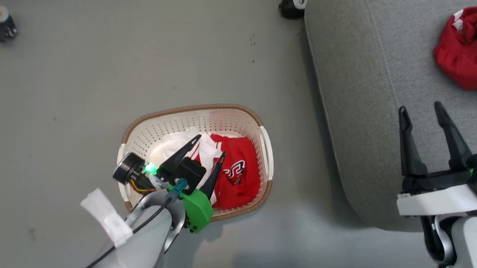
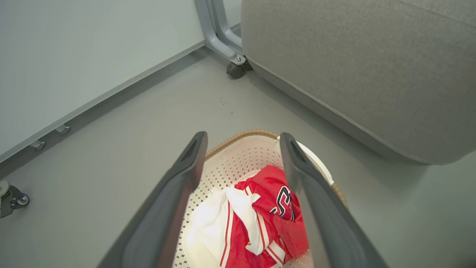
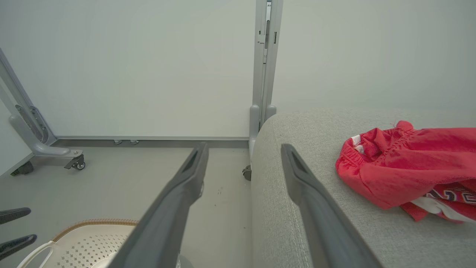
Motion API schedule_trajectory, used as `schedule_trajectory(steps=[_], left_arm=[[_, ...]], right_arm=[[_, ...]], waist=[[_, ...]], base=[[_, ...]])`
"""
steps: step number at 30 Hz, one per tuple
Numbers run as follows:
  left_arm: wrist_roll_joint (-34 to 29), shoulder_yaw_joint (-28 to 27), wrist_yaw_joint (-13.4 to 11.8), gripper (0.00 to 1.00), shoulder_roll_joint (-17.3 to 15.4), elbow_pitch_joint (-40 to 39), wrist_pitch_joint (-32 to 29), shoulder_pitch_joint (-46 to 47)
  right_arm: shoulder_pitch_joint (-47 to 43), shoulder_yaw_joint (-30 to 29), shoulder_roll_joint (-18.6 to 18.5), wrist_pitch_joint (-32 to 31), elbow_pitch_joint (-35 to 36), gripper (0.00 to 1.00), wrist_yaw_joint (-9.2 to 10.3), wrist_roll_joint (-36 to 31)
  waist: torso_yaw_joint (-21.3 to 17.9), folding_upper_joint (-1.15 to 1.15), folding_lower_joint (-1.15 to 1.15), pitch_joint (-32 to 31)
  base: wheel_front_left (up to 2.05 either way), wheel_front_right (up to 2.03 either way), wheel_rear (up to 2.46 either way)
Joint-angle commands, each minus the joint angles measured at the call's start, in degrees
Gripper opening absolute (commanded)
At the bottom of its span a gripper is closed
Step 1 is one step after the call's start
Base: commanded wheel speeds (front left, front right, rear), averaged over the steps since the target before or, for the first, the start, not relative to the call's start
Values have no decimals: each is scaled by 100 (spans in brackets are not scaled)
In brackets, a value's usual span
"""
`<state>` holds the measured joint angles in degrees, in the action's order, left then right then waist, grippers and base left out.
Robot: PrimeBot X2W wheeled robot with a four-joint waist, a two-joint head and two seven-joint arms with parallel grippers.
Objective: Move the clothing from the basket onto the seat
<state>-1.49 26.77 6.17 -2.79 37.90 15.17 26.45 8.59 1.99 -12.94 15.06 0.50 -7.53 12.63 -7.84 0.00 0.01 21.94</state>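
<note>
The cream perforated basket (image 1: 231, 117) with a brown rim stands on the floor. Inside it lies red clothing (image 1: 239, 172) with a black-and-white logo, next to white cloth (image 1: 169, 145). My left gripper (image 1: 212, 145) hangs open just above this pile, nothing between its fingers. In the left wrist view the open left gripper (image 2: 243, 139) frames the red and white clothing (image 2: 260, 219) in the basket (image 2: 238, 156). The grey seat (image 1: 365, 95) fills the right side; another red garment (image 1: 469, 51) lies on it. My right gripper (image 1: 420, 107) is open and empty above the seat's front part.
Grey floor (image 1: 83, 103) surrounds the basket. Caster wheels sit at the far left (image 1: 1, 25) and by the seat's corner (image 1: 290, 7). A pale wall panel with a metal post (image 3: 262, 74) stands behind the seat (image 3: 316, 149), with the red garment (image 3: 405, 167) on it.
</note>
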Motion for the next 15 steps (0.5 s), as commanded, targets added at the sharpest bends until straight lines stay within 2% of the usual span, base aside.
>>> schedule_trajectory(steps=[1, 7, 15], left_arm=[[-178, 181, 56, 100, -66, 346, -6, 433], [-596, 1187, 128, 100, -54, 1792, -160, 1793], [-739, 3075, 130, 100, -51, 3126, -172, 2838]], right_arm=[[215, -62, -11, 18, 77, 100, 8, 31], [723, -174, -39, 17, 302, 100, 7, 87], [1065, -13, 112, 17, 428, 100, 8, 132]], waist=[[-296, 0, -1, 1285], [-494, 0, -1, 2039], [-854, 0, -1, 2639]], base=[[0, 0, 0], [0, 0, 0], [0, 0, 0]])
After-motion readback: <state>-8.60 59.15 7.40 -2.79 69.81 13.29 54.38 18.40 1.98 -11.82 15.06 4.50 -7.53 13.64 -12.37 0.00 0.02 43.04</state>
